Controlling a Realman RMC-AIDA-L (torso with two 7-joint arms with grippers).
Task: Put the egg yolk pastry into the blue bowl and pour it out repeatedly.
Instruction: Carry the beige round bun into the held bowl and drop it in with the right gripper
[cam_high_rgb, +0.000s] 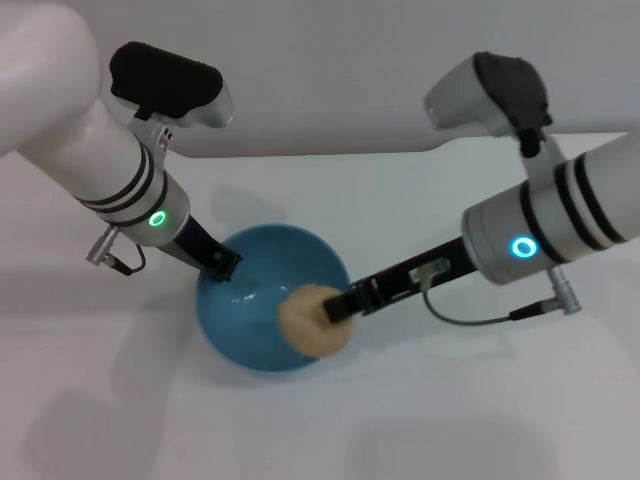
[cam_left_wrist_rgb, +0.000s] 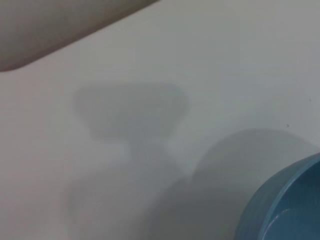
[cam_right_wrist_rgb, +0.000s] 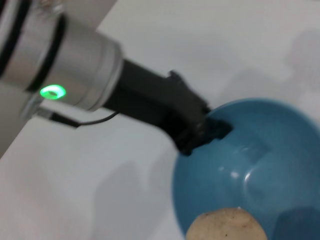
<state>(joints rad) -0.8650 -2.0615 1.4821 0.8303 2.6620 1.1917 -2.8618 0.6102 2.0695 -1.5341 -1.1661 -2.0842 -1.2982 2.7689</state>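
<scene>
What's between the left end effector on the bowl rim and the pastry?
Only bare bowl interior. In the head view the left end effector grips the far-left rim and the pastry sits at the right end effector; the right wrist view agrees.

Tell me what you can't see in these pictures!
- Head view: the right tool meets the pastry, which hides whether it is released.
- Head view: the pastry hides the bowl wall behind it, so whether it rests inside or hangs above is unclear.
- Left wrist view: the edge cuts off most of the bowl.
- Right wrist view: the edge cuts off the pastry's lower part.
</scene>
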